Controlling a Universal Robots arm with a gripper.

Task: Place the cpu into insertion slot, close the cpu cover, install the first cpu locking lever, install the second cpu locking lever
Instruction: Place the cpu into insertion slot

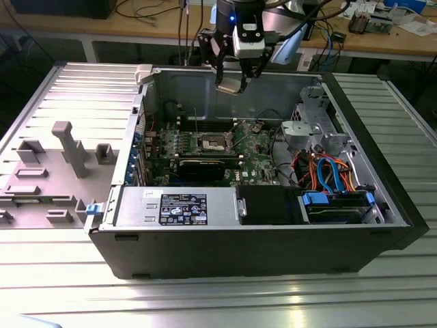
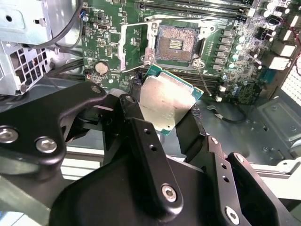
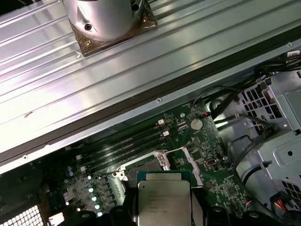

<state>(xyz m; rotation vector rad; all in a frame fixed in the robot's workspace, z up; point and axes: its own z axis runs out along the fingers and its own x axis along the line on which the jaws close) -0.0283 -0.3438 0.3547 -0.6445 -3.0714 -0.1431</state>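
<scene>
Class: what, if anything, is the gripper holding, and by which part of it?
The gripper holds the cpu, pinched by two opposite edges between its black fingers. The chip is above the insertion slot, not in it.

The table is a broad surface of ribbed, silvery metal slats. An open black computer case lies on its side near the middle, open face upward. Beside it, toward the exterior view's left, a flat grey fixture plate rests on the slats, bearing several upright blocks and one taller post. In the first wrist view, a silvery cylinder stands on a brownish pad on the slats, apart from the case.
</scene>
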